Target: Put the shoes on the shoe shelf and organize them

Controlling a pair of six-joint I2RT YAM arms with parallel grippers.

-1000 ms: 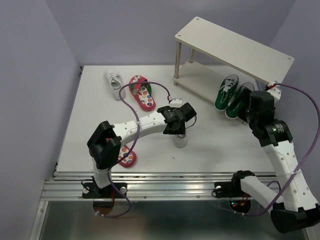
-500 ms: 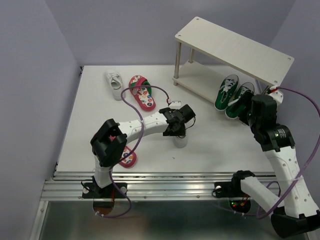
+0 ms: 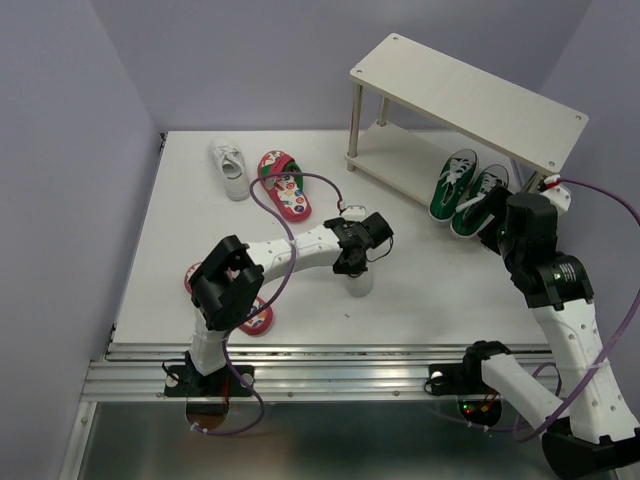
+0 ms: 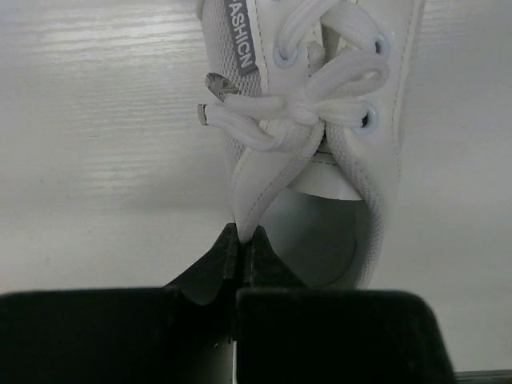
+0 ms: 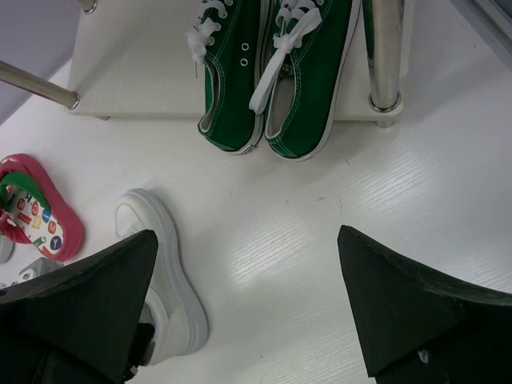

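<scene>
White sneaker (image 4: 320, 120) in front of shoe shelf (image 3: 470, 100): left gripper (image 4: 242, 248) pinches collar edge; lift slowly, thin hold may slip. Right gripper (image 5: 246, 236) spread near shelf.

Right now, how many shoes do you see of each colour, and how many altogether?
Green sneakers: 2
White sneakers: 2
Red-pink flip-flops: 2
Total: 6

Green sneakers (image 3: 455, 185) on shoe shelf (image 3: 470, 95), lower tier
</scene>
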